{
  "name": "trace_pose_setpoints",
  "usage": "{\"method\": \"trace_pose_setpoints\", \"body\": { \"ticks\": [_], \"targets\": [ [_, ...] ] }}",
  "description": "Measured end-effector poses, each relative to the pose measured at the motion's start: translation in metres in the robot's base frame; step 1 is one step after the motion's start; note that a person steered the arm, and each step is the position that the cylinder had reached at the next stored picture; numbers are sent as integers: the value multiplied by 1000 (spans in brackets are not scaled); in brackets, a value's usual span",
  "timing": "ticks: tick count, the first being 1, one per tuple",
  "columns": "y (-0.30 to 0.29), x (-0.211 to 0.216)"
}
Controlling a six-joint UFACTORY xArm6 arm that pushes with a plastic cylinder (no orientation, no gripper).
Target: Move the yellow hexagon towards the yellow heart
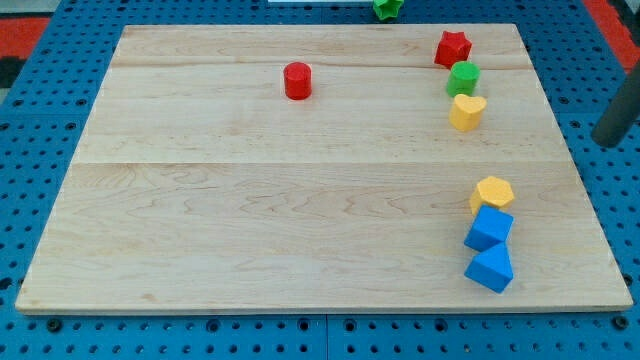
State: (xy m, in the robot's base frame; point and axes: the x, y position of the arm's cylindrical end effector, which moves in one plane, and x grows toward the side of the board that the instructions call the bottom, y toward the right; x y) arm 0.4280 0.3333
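**Yellow hexagon still low on the right, rod off the board**

Yellow hexagon block (492,192) sits near the right edge of the pale wooden board (250,200), lower half. It touches the upper of two blue blocks — blue cube-like block (489,229) just below it, and another blue angular block (489,269) under that, near the board's bottom edge. Yellow heart block (467,111) is further up the same side, well apart from the hexagon, with clear board between. A green round block (463,77) touches the heart's top; red star block (453,47) above that. Red cylinder (297,80) stands alone up near the middle. A green block (387,8) lies off the board at the view's top.

Dark rod (618,112) shows at the view's right edge, off the board, well away from every block; my tip (606,143) appears to be its lower end. No gripper here, so nothing to open or close — nothing is held.

Handling, as a judgement: the hexagon looks small, rigid and light, likely slides easily on smooth wood. No grasp possible — push from its lower face, between it and the blue block, aimed up and slightly left. Flat facets may make it rotate if struck off-centre.
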Motion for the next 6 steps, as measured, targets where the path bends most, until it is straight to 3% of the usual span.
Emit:
{"method": "trace_pose_setpoints", "body": {
  "ticks": [1,3,4,6],
  "targets": [
    [-13,45],
    [-101,104],
    [-160,105],
    [-154,74]
  ]
}}
